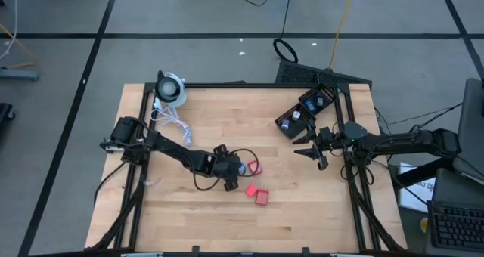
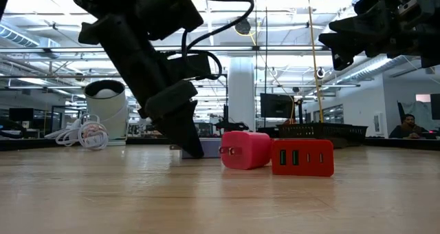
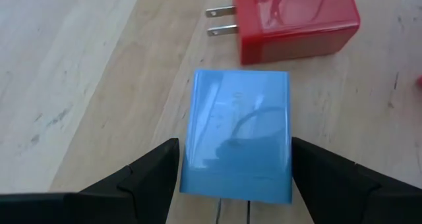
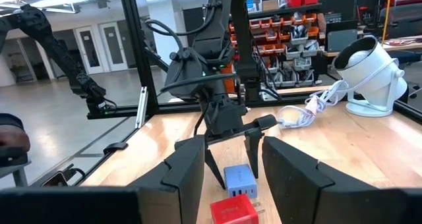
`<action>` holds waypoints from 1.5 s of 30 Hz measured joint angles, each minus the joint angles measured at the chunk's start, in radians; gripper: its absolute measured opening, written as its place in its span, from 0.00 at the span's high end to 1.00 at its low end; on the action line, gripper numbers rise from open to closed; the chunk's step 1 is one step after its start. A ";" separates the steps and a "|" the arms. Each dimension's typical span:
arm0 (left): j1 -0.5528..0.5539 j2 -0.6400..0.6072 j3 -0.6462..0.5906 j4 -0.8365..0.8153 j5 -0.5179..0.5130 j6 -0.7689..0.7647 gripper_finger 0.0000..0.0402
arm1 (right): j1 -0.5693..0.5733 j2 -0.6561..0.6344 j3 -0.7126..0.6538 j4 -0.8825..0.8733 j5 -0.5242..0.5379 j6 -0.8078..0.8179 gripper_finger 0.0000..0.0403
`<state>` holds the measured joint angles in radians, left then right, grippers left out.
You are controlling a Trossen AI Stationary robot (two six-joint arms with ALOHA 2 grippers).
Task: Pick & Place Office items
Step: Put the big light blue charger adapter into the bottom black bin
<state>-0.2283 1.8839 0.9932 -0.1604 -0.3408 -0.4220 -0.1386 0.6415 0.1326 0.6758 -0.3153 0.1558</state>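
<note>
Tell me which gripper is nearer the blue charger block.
Left. The left gripper straddles the blue charger block, fingers open either side; the right gripper waits far off near the black basket.

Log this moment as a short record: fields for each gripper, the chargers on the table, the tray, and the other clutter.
left gripper: low over the table, fingers either side of the blue charger, which lies on the wood
right gripper: raised near the black tray, holding nothing
red chargers: one beside the blue one, two nearer the table's front edge
black tray: right rear of the table, holding several items
other: white coiled cable, round white device, left rear
</note>
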 joint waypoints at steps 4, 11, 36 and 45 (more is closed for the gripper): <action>0.015 0.000 0.000 -0.003 0.059 0.032 0.38 | 0.000 0.000 0.000 0.000 0.000 0.000 0.65; 0.062 -0.003 0.002 -0.017 0.133 0.047 0.48 | 0.000 0.000 0.000 0.000 0.000 0.000 0.65; 0.099 -0.217 -0.001 0.220 -0.266 0.807 0.48 | 0.022 0.369 0.000 0.230 0.264 0.106 0.65; 0.102 -0.217 -0.001 0.343 -0.288 0.907 0.48 | 0.008 0.578 0.049 0.382 0.363 0.259 0.65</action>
<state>-0.1265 1.6672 0.9923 0.1828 -0.6285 0.4847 -0.1303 1.2190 0.1820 1.0580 0.0473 0.4145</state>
